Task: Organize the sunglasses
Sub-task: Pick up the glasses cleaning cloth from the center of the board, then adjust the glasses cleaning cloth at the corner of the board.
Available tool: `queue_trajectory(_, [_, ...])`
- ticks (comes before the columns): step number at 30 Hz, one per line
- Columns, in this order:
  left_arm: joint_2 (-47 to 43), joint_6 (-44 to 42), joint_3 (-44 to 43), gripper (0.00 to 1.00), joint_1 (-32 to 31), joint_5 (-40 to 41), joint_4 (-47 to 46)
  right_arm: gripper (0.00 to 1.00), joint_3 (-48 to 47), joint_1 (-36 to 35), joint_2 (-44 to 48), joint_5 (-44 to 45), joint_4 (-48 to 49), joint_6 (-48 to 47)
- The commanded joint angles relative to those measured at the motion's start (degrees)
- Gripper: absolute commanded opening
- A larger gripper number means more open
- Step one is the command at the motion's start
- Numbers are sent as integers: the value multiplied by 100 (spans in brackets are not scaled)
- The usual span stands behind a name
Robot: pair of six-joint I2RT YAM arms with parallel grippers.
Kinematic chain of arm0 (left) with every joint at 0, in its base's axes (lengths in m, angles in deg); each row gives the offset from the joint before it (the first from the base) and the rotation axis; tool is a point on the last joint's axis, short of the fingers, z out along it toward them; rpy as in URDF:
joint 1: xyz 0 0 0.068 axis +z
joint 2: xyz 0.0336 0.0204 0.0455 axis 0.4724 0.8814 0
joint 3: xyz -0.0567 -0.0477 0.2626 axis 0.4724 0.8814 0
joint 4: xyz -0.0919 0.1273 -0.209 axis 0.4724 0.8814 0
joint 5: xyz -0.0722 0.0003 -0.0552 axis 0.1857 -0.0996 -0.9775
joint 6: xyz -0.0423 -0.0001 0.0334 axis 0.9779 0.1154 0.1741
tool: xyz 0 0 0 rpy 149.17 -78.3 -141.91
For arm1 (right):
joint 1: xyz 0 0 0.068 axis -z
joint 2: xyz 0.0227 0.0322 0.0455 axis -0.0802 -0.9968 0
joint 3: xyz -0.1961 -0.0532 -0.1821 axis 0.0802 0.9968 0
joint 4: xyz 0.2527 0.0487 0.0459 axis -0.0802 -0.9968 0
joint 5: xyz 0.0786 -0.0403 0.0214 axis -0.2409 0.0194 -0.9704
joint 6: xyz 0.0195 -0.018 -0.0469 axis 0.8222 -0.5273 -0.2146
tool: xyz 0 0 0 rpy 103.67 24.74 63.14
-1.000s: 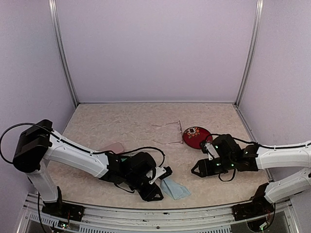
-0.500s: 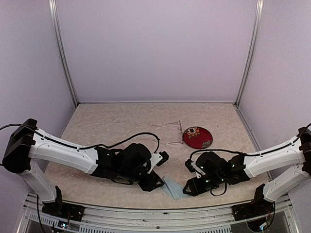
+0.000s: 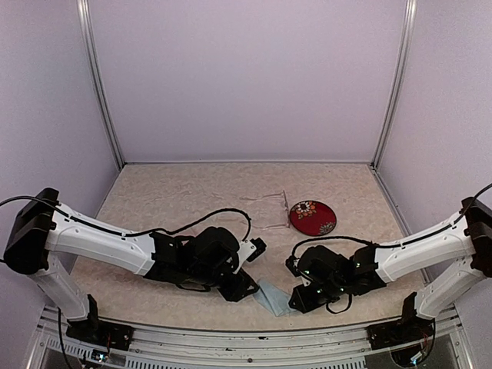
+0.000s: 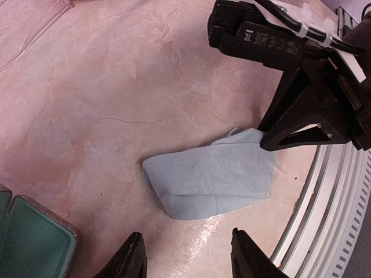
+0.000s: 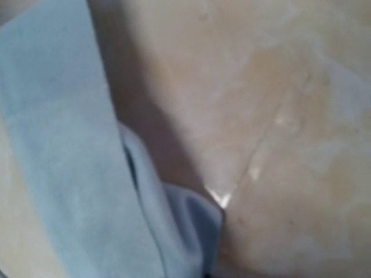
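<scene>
One pair of sunglasses [image 3: 267, 212] with a thin, pale clear frame lies unfolded at mid-table; part of that frame shows in the left wrist view's top-left corner [image 4: 37, 26]. Both grippers are well in front of it, at a folded light-blue cloth [image 3: 273, 297] near the table's front edge. My right gripper [image 3: 295, 298] has its tip on the cloth's right corner [image 4: 268, 141]. The right wrist view shows blurred table top and blurred cloth [image 5: 75, 150], puckered at the bottom where the jaws pinch it. My left gripper [image 4: 190, 258] hovers open just short of the cloth [image 4: 211, 180], holding nothing.
A round red disc with a flower pattern [image 3: 311, 217] lies right of the sunglasses. An open case with green lining [image 4: 29, 243] sits beside my left gripper. The metal front rail [image 4: 333, 202] runs close in front of the cloth. Walls enclose the table on three sides.
My right gripper has come left and forward from beside the red disc to the cloth's corner and closed there. My left gripper has opened and drawn back a little from the cloth.
</scene>
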Motion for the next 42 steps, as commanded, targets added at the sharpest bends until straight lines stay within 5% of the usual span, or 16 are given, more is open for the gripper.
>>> queue_trajectory(1, [-164, 73, 53, 49, 8, 203, -102, 12, -54, -66, 201, 278, -546, -92])
queue_trajectory(5, [-212, 77, 36, 49, 34, 347, -79, 1, -434, -58, 399, 520, -942, -439])
queue_trajectory(17, [-1473, 848, 701, 54, 588, 1162, -98, 0, -2928, -467, -461, 615, -2109, -1902])
queue_trajectory(25, [-1693, 748, 871, 57, 608, 1146, -252, 0, -2148, -481, -466, 1000, -2772, -1436])
queue_trajectory(32, [-1006, 449, 485, 57, 239, 1114, -240, 0, -1376, -433, -307, 742, -2425, -999])
queue_trajectory(42, [309, 297, -282, 57, 251, 52, -603, 0, -829, -261, -184, 614, -1955, -674])
